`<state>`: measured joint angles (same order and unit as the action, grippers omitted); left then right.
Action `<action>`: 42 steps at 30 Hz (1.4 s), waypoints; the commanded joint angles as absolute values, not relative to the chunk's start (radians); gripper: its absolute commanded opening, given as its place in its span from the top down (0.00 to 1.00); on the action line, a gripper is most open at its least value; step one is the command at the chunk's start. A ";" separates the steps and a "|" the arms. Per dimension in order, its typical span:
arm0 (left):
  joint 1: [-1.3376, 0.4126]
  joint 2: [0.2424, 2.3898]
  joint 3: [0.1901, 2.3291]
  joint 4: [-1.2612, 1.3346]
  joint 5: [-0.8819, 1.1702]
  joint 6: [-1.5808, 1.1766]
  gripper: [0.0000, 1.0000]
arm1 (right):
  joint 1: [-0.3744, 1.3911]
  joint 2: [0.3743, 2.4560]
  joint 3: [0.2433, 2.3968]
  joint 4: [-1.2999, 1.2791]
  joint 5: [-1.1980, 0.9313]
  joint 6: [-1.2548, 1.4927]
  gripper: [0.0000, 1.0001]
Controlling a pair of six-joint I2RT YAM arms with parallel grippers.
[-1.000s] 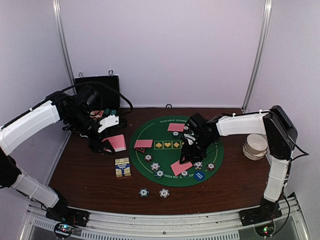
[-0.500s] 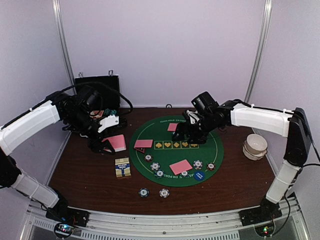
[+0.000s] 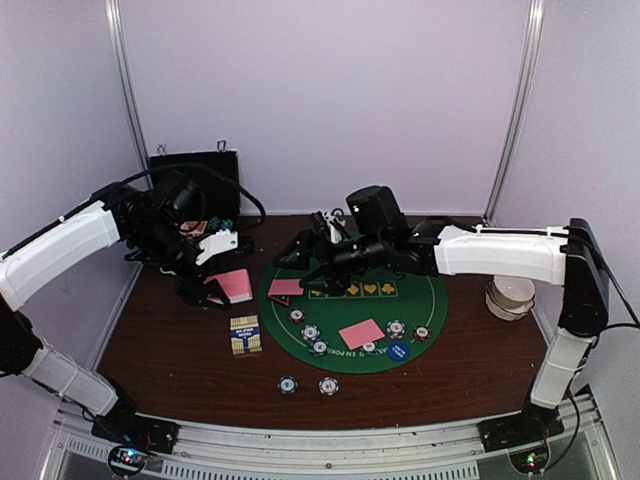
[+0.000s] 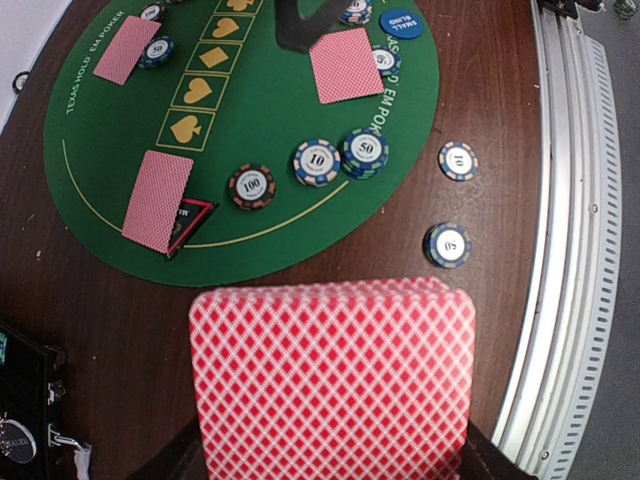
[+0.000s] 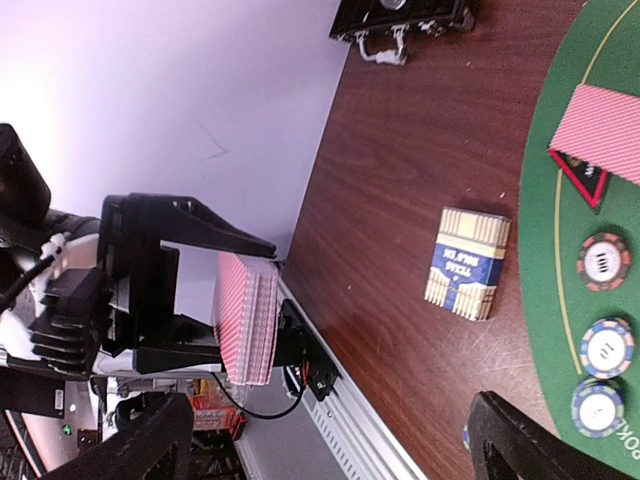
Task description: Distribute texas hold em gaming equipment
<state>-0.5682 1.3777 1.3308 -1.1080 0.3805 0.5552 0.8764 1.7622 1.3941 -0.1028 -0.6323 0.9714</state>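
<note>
My left gripper (image 3: 218,288) is shut on a deck of pink-backed playing cards (image 4: 333,380), held above the wood left of the green mat (image 3: 440,290). My right gripper (image 3: 303,262) hangs open and empty over the mat's left part, facing the deck (image 5: 248,318). Single cards lie face down on the mat (image 4: 158,200) (image 4: 346,65) (image 4: 127,48). A red-black triangular marker (image 4: 190,222) pokes out from under the left card. Striped poker chips (image 4: 251,186) (image 4: 317,162) (image 4: 365,152) sit along the near rim, two more (image 4: 458,160) (image 4: 447,244) on bare wood. A blue disc (image 4: 400,20) lies at the near right.
A yellow-blue card box (image 3: 245,334) lies on the wood left of the mat. The black hinged case (image 3: 195,175) stands open at the back left behind my left arm. White stacked bowls (image 3: 510,295) sit at the right edge. A metal rail (image 3: 330,435) runs along the front.
My right gripper left a card on the near part of the mat, opened wide and swung left across the mat toward the deck. The left arm and deck stayed still.
</note>
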 commanded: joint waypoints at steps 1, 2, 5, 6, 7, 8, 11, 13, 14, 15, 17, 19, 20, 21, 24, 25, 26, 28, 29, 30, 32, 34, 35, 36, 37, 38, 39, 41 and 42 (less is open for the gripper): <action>-0.563 1.363 1.350 -1.084 0.407 0.545 1.00 | 0.912 1.832 1.429 0.079 -0.684 1.093 0.01; -0.563 1.362 1.350 -1.083 0.407 0.543 1.00 | 0.919 1.846 1.433 0.107 -0.688 1.111 0.01; -0.563 1.364 1.350 -1.083 0.408 0.545 1.00 | 0.939 1.882 1.462 0.159 -0.696 1.142 0.01; -0.563 1.364 1.350 -1.083 0.407 0.545 1.00 | 0.946 1.894 1.476 0.164 -0.700 1.146 0.01; -0.563 1.365 1.350 -1.083 0.408 0.545 1.00 | 0.952 1.906 1.489 0.172 -0.704 1.150 0.01; -0.563 1.364 1.350 -1.083 0.407 0.546 1.00 | 0.960 1.919 1.499 0.183 -0.709 1.157 0.01; -0.563 1.364 1.351 -1.083 0.408 0.546 1.00 | 0.974 1.952 1.529 0.205 -0.723 1.179 0.01; -0.563 1.364 1.351 -1.083 0.407 0.546 1.00 | 0.982 1.973 1.549 0.206 -0.730 1.186 0.01; -0.562 1.363 1.351 -1.083 0.408 0.546 1.00 | 0.986 1.985 1.558 0.206 -0.734 1.191 0.01; -0.563 1.363 1.351 -1.083 0.409 0.546 1.00 | 0.991 1.995 1.569 0.206 -0.738 1.194 0.01; -0.563 1.361 1.350 -1.083 0.410 0.545 1.00 | 0.999 2.015 1.591 0.207 -0.747 1.202 0.02; -0.563 1.361 1.350 -1.083 0.409 0.544 1.00 | 1.005 2.035 1.608 0.219 -0.758 1.213 0.03; -0.563 1.360 1.350 -1.084 0.409 0.545 1.00 | 1.007 2.045 1.615 0.228 -0.763 1.221 0.04; -0.563 1.359 1.349 -1.084 0.409 0.545 1.00 | 1.010 2.053 1.622 0.232 -0.767 1.225 0.04; -0.563 1.358 1.350 -1.083 0.407 0.547 1.00 | 1.015 2.075 1.640 0.247 -0.775 1.236 0.05; -0.563 1.358 1.350 -1.083 0.408 0.548 1.00 | 1.017 2.084 1.646 0.255 -0.778 1.244 0.05; -0.563 1.359 1.349 -1.084 0.408 0.548 1.00 | 1.018 2.092 1.653 0.261 -0.781 1.251 0.05; -0.563 1.362 1.353 -1.083 0.412 0.546 1.00 | 1.019 2.111 1.670 0.281 -0.785 1.267 0.05; -0.563 1.364 1.354 -1.083 0.413 0.546 1.00 | 1.020 2.122 1.680 0.283 -0.785 1.274 0.06; -0.563 1.364 1.354 -1.083 0.413 0.546 1.00 | 1.020 2.132 1.692 0.282 -0.786 1.277 0.06; -0.563 1.364 1.356 -1.083 0.414 0.546 1.00 | 1.020 2.152 1.715 0.273 -0.786 1.278 0.07; -0.563 1.363 1.358 -1.084 0.412 0.547 1.00 | 1.020 2.169 1.730 0.259 -0.788 1.281 0.08; -0.563 1.362 1.359 -1.084 0.412 0.548 1.00 | 1.019 2.174 1.733 0.253 -0.790 1.281 0.09; -0.563 1.363 1.359 -1.084 0.413 0.548 1.00 | 1.017 2.178 1.733 0.247 -0.790 1.281 0.11; -0.563 1.361 1.359 -1.084 0.411 0.548 1.00 | 1.015 2.178 1.729 0.242 -0.790 1.282 0.12; -0.563 1.361 1.359 -1.083 0.410 0.547 1.00 | 1.011 2.177 1.720 0.241 -0.788 1.282 0.14; -0.563 1.359 1.359 -1.084 0.407 0.548 1.00 | 1.007 2.175 1.712 0.240 -0.786 1.280 0.15; -0.563 1.358 1.359 -1.083 0.407 0.549 1.00 | 0.998 2.166 1.691 0.231 -0.782 1.270 0.17; -0.563 1.358 1.359 -1.083 0.408 0.549 1.00 | 0.994 2.157 1.682 0.221 -0.780 1.259 0.18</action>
<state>-0.5663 1.3746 1.3319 -1.1038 0.3893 0.5499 1.0080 2.1662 1.6997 0.2253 -0.7776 1.2793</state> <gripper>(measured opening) 0.666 0.835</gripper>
